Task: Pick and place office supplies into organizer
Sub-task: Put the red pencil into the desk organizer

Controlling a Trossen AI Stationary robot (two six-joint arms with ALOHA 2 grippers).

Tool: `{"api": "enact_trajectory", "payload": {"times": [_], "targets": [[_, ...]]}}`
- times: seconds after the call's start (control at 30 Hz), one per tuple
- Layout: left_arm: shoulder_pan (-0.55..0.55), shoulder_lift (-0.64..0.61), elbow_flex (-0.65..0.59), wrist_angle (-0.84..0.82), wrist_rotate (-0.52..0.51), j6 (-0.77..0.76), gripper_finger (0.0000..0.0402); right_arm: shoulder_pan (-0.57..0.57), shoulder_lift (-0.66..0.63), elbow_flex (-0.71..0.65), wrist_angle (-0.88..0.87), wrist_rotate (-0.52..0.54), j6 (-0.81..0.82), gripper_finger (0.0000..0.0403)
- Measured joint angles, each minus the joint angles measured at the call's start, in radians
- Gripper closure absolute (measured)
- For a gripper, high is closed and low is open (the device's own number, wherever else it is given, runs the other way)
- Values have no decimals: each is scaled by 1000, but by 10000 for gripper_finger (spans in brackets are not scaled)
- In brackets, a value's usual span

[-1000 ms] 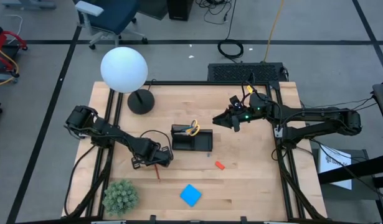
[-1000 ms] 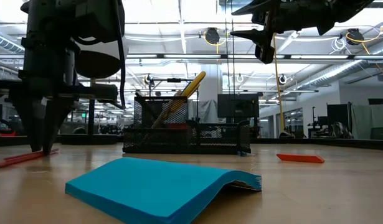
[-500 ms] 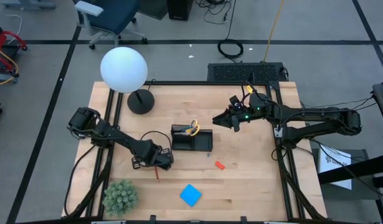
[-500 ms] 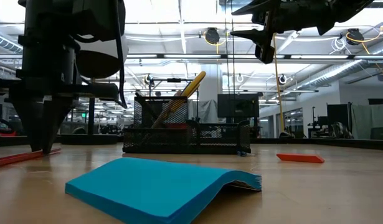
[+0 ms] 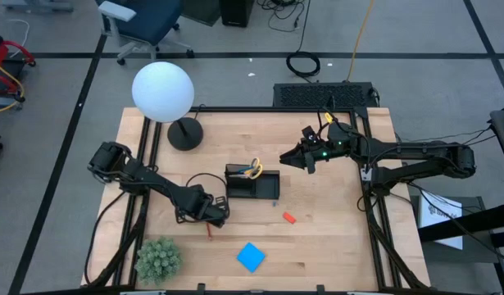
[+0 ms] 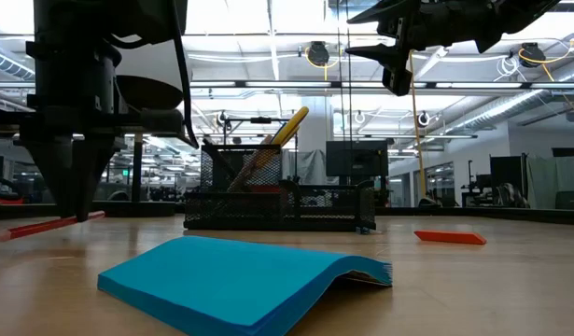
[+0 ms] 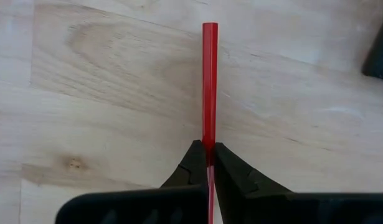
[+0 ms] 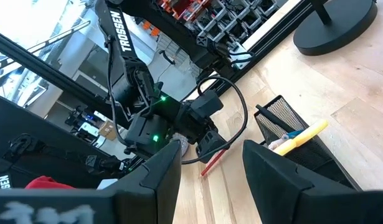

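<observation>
High view: left claw (image 5: 215,217) is down at the pale wooden table (image 5: 333,246), just in front of the black mesh organizer tray (image 5: 253,185). It has risen a little over the last second. The thin red pen (image 5: 209,233) pokes out beneath it. Right claw (image 5: 305,161) hangs unmoved above the table past the organizer's right end, part-open, holding nothing. Blue square note pad (image 5: 251,256) and small orange-red eraser (image 5: 288,217) lie loose; yellow-handled scissors (image 5: 253,170) already stand in the organizer.

Low view: left claw has slid slightly sideways. The pen's end now sits a touch higher off the table than a second ago, so the lift looks to be starting.

Left wrist view: fingers pinched tight on the red pen, finished closing.

Right wrist view: own fingers apart, empty; left arm and pen seen far off.

Judgement: grasp secured, carrying to the organizer comes next.
</observation>
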Motion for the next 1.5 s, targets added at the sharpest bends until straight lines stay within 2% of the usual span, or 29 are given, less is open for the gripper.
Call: {"api": "enact_trajectory", "payload": {"times": [0.13,0.4,0.77,1.07,1.5], "targets": [[-17,-27,2,9,-38,0,401,0,0,0,0,0,4,243],[-57,-148,3,-13,-245,-7,401,0,0,0,17,1,33,243],[-84,-314,3,32,-526,154,402,0,0,0,120,0,136,243],[-70,-383,3,275,-721,418,402,0,-1,0,197,-51,199,243],[30,-389,3,769,-726,869,401,31,15,0,250,-49,214,243]]}}
